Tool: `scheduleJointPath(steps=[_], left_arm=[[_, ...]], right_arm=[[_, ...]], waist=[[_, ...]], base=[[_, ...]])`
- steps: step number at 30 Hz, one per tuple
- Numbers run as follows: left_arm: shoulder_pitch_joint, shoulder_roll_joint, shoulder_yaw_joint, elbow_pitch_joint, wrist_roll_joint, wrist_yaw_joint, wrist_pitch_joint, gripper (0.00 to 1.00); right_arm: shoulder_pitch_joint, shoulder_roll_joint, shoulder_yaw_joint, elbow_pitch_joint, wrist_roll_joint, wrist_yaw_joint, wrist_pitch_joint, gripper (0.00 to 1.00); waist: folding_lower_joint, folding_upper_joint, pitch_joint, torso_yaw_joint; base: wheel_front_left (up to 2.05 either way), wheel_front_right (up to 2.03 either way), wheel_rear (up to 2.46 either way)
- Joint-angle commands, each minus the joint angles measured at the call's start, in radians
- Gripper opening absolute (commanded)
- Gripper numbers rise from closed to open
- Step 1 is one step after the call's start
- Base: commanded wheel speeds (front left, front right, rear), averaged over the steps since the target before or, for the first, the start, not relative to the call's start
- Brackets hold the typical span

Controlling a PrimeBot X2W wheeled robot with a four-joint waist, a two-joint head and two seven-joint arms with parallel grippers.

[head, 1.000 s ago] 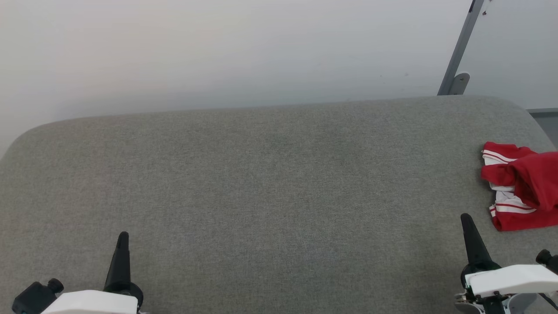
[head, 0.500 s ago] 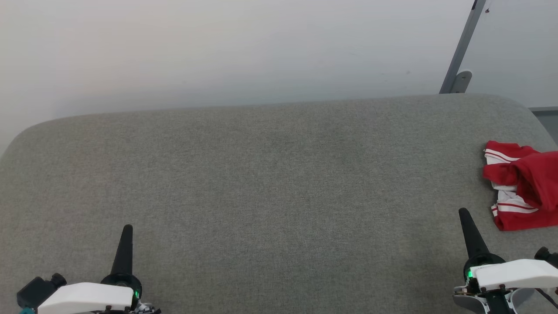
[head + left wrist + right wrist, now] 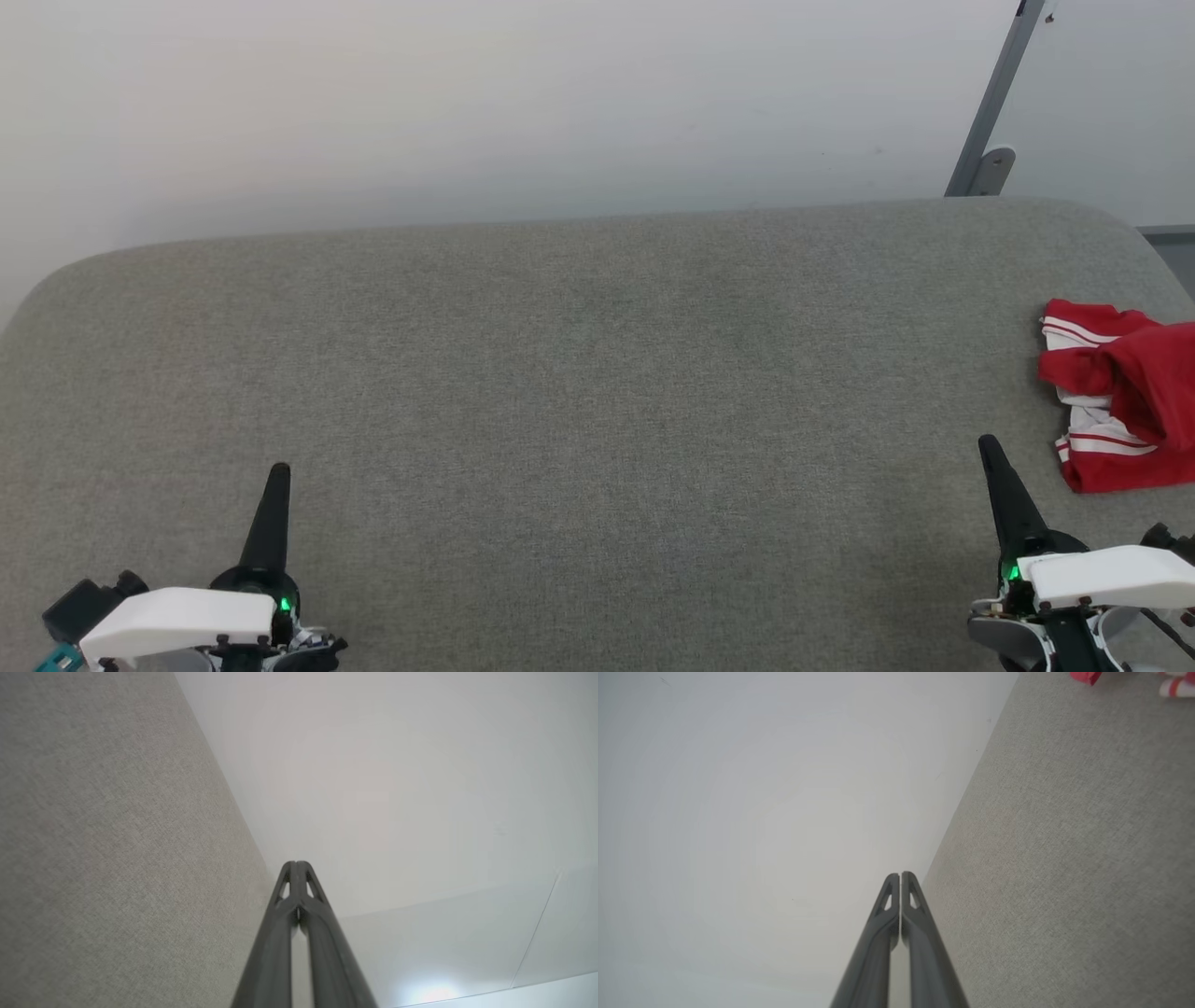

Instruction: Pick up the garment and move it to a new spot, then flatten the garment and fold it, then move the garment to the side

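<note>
The garment (image 3: 1125, 392), red with white parts and red-and-white striped trim, lies crumpled at the right edge of the grey fabric surface (image 3: 597, 373), partly cut off by the head view's edge. A sliver of the garment (image 3: 1087, 676) shows at the top of the right wrist view. My right gripper (image 3: 986, 446) is shut and empty, a short way below and left of the garment, not touching it. My left gripper (image 3: 279, 471) is shut and empty at the lower left, far from the garment. Both wrist views show the fingers pressed together, left gripper (image 3: 295, 864), right gripper (image 3: 900, 875).
The grey surface has rounded far corners and ends at a pale wall (image 3: 467, 103). A grey metal strut with a bracket (image 3: 991, 112) rises behind the far right corner.
Both grippers have crept a little forward over the surface, still shut. The head view has shifted slightly, so the garment and strut sit a touch further right.
</note>
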Motion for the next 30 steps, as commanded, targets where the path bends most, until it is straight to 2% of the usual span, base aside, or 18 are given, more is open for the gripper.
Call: scheduleJointPath(steps=[1,30], left_arm=[[-0.019,0.0,0.002,-0.002,-0.022,-0.002,0.005,0.0],[-0.073,-0.007,0.004,0.034,-0.234,-0.003,0.064,0.0]], right_arm=[[-0.022,0.003,-0.004,-0.003,0.019,0.0,0.006,0.0],[-0.055,0.01,-0.01,0.018,0.223,0.0,0.054,0.0]], waist=[[0.0,-0.0001,0.0,0.0],[0.0,-0.0001,0.015,0.006]], base=[[0.0,0.0,0.0],[0.0,0.0,0.0]])
